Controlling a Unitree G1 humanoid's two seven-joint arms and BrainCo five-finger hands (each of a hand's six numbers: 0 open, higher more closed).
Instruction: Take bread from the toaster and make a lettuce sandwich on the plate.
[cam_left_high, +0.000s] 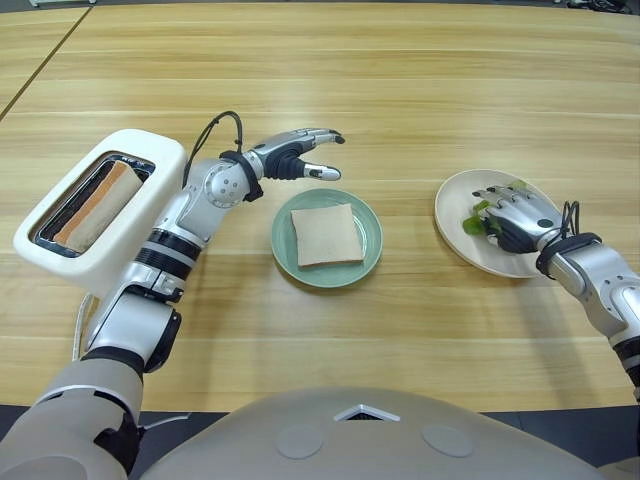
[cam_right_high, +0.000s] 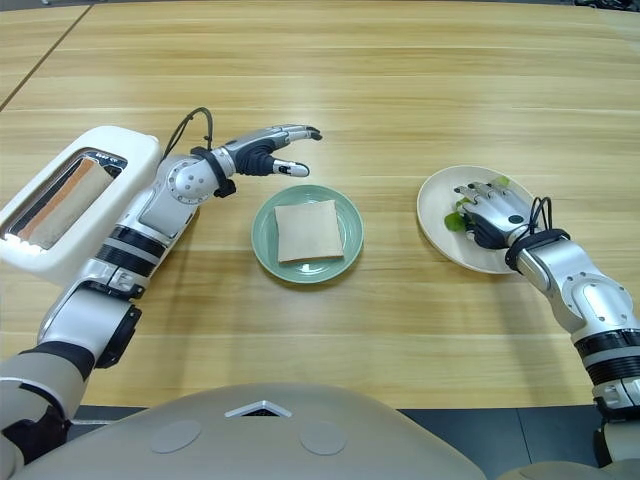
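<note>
One slice of bread (cam_left_high: 326, 235) already lies on the green plate (cam_left_high: 365, 262), just beneath your left hand (cam_left_high: 295, 155), whose fingers are spread wide and empty. A second slice (cam_left_high: 98, 205) sits in the toaster (cam_left_high: 150, 150), back beside that wrist. Your right hand (cam_left_high: 520, 215) has its fingers still mostly spread over the lettuce (cam_left_high: 473, 224) on the cream plate (cam_left_high: 455, 200). Pinch the lettuce firmly before lifting, clear the rim, then carry it across to the bread. No label or writing can be read anywhere.
</note>
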